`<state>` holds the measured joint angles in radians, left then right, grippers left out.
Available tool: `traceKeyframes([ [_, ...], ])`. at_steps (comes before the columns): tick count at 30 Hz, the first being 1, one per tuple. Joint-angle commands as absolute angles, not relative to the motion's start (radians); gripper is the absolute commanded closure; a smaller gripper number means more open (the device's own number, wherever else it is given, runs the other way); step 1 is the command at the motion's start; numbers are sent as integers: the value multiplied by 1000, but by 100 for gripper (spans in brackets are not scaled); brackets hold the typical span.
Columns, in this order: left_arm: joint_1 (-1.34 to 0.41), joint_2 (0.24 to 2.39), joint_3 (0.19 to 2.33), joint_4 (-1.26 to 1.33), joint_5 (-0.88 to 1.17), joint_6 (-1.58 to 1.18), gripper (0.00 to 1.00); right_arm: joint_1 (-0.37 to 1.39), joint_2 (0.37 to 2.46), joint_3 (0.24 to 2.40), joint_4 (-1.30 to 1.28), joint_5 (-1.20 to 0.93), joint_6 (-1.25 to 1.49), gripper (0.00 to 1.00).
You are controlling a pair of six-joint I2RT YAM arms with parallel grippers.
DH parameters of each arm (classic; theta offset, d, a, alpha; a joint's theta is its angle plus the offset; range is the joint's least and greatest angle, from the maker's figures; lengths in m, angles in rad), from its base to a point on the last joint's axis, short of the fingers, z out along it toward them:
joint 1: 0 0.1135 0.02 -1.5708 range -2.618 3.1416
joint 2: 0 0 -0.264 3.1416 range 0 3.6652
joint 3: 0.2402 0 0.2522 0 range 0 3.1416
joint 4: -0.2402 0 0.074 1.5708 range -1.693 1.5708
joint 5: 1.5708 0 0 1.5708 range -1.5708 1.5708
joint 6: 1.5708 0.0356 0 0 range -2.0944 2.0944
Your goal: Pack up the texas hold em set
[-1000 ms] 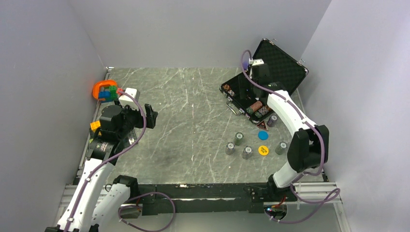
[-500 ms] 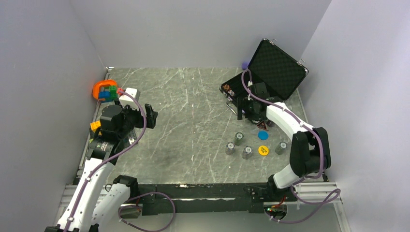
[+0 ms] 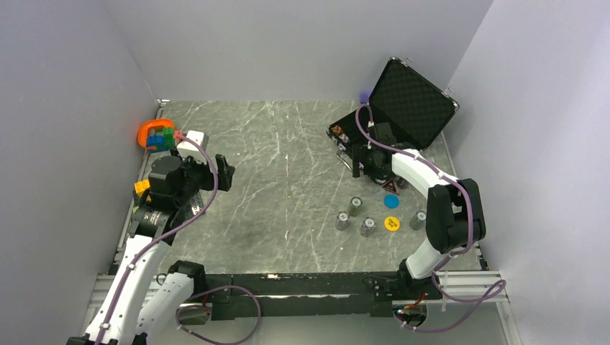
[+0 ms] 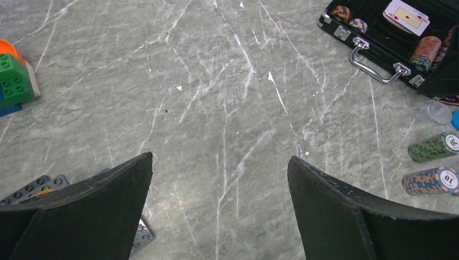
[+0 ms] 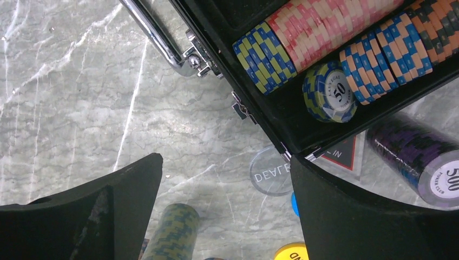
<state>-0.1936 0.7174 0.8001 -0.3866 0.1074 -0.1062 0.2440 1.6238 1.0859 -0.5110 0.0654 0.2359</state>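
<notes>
The case (image 3: 345, 129) lies open at the far right of the worktop (image 3: 288, 187), its lid (image 3: 417, 100) standing up. The task is approx. half done, I judge. Rows of chips (image 5: 325, 27) already lie in the slots, and a card (image 4: 406, 16) too. Left to pack:
- four stacks (image 3: 354, 206) standing on the worktop in front of the case
- a purple stack (image 5: 417, 157) just beside its near edge
- the blue disc (image 3: 391, 201) and the yellow disc (image 3: 391, 223)
- a clear dealer button (image 5: 270, 173)

After that the lid must be shut.

The right claw (image 5: 224, 168) hovers over the front edge of the case w/ fingers spread wide and nothing between them. The left claw (image 4: 219, 160) is also released and empty, well apart from the set, over bare worktop.

Only the top view gives the whole layout, i.e. the lid and all four stacks together. The right wrist view shows the chip colours, the button and the purple stack, which are too small to read from above. The left wrist view shows the card, which I cannot find in the other views.
</notes>
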Motion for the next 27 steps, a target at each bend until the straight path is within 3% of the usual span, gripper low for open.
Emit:
traceKeyframes([
  [1,-198,718,813,-380,106,-100,2,243,1631,1131,-467,109,231,9],
  [17,-198,718,813,-379,105,-101,2,243,1725,1156,-436,127,192,9],
  [27,-198,722,813,-379,108,-101,2,244,1762,1149,-363,247,174,9],
])
